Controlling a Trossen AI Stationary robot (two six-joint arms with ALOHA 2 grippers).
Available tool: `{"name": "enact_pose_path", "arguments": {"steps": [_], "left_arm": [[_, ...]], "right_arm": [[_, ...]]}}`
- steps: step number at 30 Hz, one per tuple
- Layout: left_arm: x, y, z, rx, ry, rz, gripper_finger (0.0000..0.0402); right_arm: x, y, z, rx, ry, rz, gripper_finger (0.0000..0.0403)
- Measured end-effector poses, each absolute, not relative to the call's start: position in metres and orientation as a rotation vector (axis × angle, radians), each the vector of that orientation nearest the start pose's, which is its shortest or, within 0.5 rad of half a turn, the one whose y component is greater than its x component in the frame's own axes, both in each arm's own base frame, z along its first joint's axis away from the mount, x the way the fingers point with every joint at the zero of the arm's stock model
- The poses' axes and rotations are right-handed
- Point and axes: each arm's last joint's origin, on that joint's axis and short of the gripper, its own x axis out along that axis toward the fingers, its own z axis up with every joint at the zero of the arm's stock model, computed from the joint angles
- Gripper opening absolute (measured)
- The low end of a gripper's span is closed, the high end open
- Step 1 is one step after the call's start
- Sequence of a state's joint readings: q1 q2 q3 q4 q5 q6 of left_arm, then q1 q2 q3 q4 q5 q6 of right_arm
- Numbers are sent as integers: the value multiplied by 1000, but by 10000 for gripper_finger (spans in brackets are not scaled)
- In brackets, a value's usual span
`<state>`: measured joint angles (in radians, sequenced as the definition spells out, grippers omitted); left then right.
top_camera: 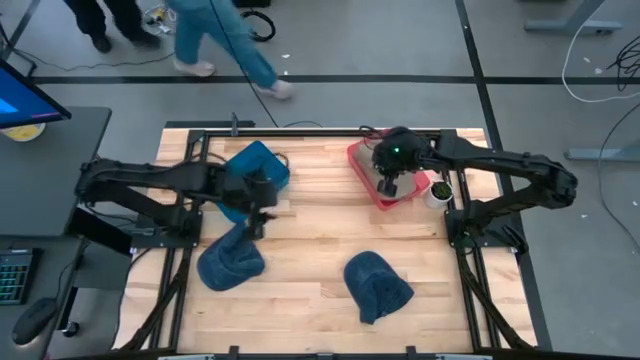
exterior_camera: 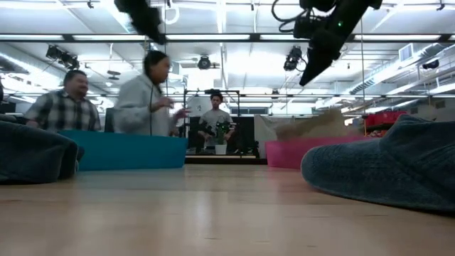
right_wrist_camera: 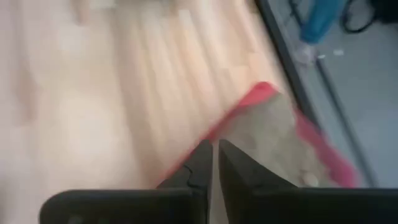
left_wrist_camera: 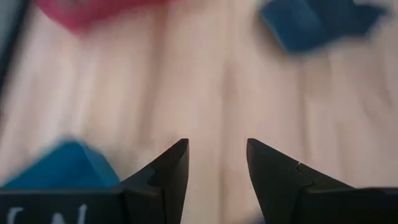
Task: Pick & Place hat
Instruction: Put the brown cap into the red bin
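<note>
Two dark blue hats lie on the wooden table: one [top_camera: 230,262] near the left, one [top_camera: 378,286] near the middle-right [exterior_camera: 398,167]. My left gripper [top_camera: 258,218] [left_wrist_camera: 216,152] hangs open above bare wood between the blue bin [top_camera: 258,168] and the left hat, touching nothing. My right gripper [top_camera: 388,182] [right_wrist_camera: 215,158] is shut and empty, raised over the pink bin [top_camera: 385,180] [right_wrist_camera: 267,93]. A tan soft thing [right_wrist_camera: 273,140] [exterior_camera: 316,124] lies in that bin.
The blue bin [exterior_camera: 124,151] and pink bin [exterior_camera: 284,153] stand at the table's far side. A small white cup [top_camera: 437,192] stands right of the pink bin. Bare wood lies between the two hats. People stand and walk beyond the far edge [top_camera: 220,40].
</note>
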<state>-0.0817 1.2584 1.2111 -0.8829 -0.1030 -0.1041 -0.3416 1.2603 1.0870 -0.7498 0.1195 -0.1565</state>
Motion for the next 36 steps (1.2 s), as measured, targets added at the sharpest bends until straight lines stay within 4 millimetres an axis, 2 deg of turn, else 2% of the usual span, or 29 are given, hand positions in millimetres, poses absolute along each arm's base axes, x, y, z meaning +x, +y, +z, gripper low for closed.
{"name": "enact_pose_path", "arguments": {"steps": [4, 9, 13, 18, 21, 27, 32, 36], "left_arm": [[219, -31, 319, -112, 1108, 77, 165], [206, -50, 312, -279, 1233, 195, 165], [204, -67, 312, -249, 1210, 165, 165], [204, -79, 311, -154, 1157, 173, 165], [204, -82, 311, -143, 1150, 176, 165], [203, -84, 311, -136, 1148, 174, 165], [204, -82, 311, -141, 1147, 181, 165], [204, -82, 311, -146, 1147, 185, 165]], "right_arm": [[233, -83, 294, -4, 963, -332, 30], [233, -83, 276, -31, 1041, -336, 41], [236, -87, 250, -69, 1083, -385, 62], [234, -99, 220, -75, 1066, -647, 74], [225, -101, 204, -2, 1110, -689, 64], [202, -100, 175, 93, 1216, -749, 18], [200, -99, 175, 99, 1232, -750, 9], [207, -100, 192, 105, 1212, -730, 34]]}}
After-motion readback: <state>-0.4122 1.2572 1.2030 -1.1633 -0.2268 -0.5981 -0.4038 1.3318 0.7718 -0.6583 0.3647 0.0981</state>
